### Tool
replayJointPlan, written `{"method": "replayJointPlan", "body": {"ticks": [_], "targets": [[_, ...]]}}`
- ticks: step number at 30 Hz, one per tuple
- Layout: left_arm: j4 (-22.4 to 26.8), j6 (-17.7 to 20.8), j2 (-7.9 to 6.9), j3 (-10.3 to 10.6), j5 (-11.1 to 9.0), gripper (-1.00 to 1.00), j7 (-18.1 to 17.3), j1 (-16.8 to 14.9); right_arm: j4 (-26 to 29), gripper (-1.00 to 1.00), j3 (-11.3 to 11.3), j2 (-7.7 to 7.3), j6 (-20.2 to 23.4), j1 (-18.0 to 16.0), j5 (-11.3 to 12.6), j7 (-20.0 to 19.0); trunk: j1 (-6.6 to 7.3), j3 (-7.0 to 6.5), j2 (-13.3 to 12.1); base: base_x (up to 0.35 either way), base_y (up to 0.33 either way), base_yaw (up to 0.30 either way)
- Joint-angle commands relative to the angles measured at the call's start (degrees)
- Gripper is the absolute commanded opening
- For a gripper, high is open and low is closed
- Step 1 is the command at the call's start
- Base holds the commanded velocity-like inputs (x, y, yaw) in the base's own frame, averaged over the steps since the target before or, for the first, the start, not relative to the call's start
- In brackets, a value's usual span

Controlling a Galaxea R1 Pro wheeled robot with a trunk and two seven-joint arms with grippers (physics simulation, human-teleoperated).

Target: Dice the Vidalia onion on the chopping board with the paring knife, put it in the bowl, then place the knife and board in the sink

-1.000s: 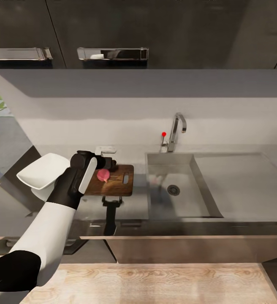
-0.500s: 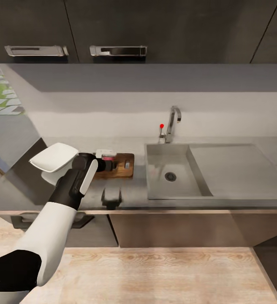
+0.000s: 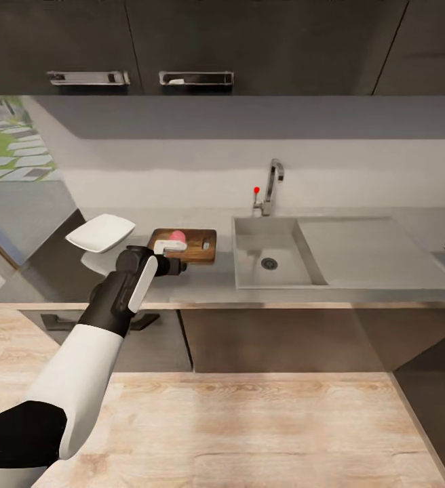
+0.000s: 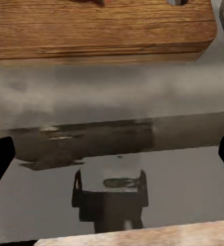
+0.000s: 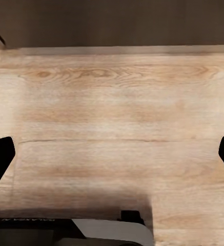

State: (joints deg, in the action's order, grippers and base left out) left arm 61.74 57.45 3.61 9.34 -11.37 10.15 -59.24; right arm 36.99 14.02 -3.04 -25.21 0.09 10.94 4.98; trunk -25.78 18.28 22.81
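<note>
With the small pinkish onion (image 3: 176,236) on the dark wooden chopping board (image 3: 197,247), bring the left gripper's (image 3: 180,265) wide-open, empty jaws to the knife, unseen here.

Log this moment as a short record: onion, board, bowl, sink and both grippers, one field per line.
onion: Vidalia onion lying on the chopping board
board: on the countertop, beside the sink
bowl: white bowl at the board's other side, empty as far as can be seen
sink: basin of the sink holds nothing visible but its drain
left gripper: left gripper open, empty, facing the board's near edge
right gripper: right gripper open, empty, over wooden floor
</note>
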Motion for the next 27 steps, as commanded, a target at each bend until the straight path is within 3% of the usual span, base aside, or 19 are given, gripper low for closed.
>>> {"method": "replayJointPlan", "body": {"ticks": [1, 8, 12, 19, 27], "targets": [[0.1, 0.2, 0.0, 0.1, -0.6, 1.0, 0.6, 0.0, 0.1, 1.0, 0.5, -0.1, -0.1, 0.0, 0.5, 0.5, 0.0, 0.09, 0.1, -0.334, 0.0, 0.0], [4.4, 0.3, -0.25, 0.1, -0.6, 1.0, 0.5, 0.1, 0.1, 1.0, 0.5, -0.09, -0.1, 0.0, 0.5, 0.5, 0.0, 0.09, 0.1, -0.223, 0.0, 0.0], [12.0, 0.5, -2.28, 0.1, -0.8, 1.0, 0.6, 0.2, 0.1, 1.0, 0.5, -0.1, -0.1, 0.0, 0.5, 0.5, 0.0, 0.09, 0.1, -0.035, 0.0, 0.0], [16.5, 0.6, -5.91, 0.1, -1.1, 1.0, 0.5, 1.0, 0.0, 1.0, 0.5, -0.09, -0.1, 0.0, 0.5, 0.5, 0.0, 0.09, 0.1, -0.003, 0.0, 0.0], [21.6, 0.6, -7.17, 0.1, -1.3, 1.0, 0.5, 5.2, 0.0, 1.0, 0.5, -0.11, -0.1, 0.0, 0.5, 0.5, 0.0, 0.09, 0.1, 0.0, 0.0, 0.0]]}}
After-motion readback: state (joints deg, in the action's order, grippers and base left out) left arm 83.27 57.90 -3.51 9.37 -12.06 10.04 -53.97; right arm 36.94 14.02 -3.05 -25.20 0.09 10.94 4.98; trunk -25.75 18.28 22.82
